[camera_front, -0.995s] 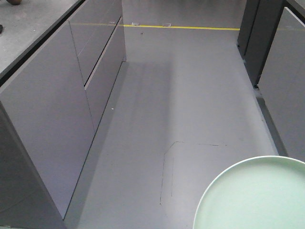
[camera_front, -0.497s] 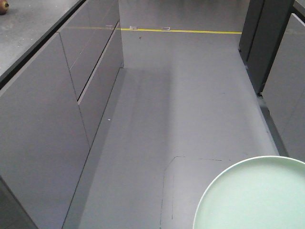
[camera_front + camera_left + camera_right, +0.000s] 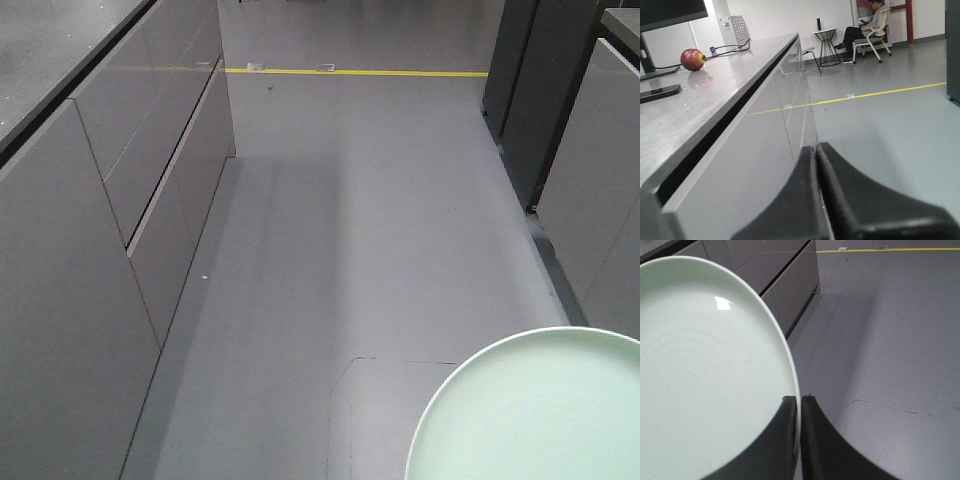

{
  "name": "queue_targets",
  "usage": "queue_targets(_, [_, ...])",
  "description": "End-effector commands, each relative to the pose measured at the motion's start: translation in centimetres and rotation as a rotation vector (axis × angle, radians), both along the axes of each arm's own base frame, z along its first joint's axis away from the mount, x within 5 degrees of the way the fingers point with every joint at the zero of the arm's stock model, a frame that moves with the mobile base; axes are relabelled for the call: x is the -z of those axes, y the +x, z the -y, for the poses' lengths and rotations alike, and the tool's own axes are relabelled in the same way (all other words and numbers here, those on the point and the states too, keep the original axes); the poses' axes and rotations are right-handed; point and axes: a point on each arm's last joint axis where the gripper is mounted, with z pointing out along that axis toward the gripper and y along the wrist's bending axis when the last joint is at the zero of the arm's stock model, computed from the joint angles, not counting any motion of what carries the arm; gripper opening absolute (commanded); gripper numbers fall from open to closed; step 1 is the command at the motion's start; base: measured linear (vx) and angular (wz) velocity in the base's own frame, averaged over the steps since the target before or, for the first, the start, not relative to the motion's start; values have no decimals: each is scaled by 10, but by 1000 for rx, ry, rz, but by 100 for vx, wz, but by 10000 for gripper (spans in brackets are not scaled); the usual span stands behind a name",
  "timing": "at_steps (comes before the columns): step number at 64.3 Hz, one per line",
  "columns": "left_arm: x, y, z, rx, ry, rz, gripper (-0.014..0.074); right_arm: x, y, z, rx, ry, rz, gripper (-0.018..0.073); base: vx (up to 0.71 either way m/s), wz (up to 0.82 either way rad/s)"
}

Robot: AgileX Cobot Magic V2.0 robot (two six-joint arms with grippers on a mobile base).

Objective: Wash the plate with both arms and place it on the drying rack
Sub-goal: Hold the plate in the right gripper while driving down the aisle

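Right wrist-mounted — jaws pinch smooth, round mint plate [image 3: 705,365].

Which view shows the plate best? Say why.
The right wrist view: the plate fills its left half, its rim pinched in the right claw. The front-facing view crops it at the lower right corner; the left wrist view shows none of it.

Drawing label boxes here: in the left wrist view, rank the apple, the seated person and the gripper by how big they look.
1. left gripper, right at the lens
2. seated person
3. apple
Distance from the camera skews this ranking.
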Motion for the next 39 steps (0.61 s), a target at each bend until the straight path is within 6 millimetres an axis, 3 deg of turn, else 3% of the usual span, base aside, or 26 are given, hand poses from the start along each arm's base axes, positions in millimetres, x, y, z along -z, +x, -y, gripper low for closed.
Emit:
queue_targets(1, [-17, -3, 0, -5, -3, 116, -6, -13, 4, 0, 16, 25, 72, -1, 25, -9])
queue_targets(39, [-17, -3, 0, -5, -3, 116, -6, -13, 4, 0, 16, 25, 72, -1, 26, -6])
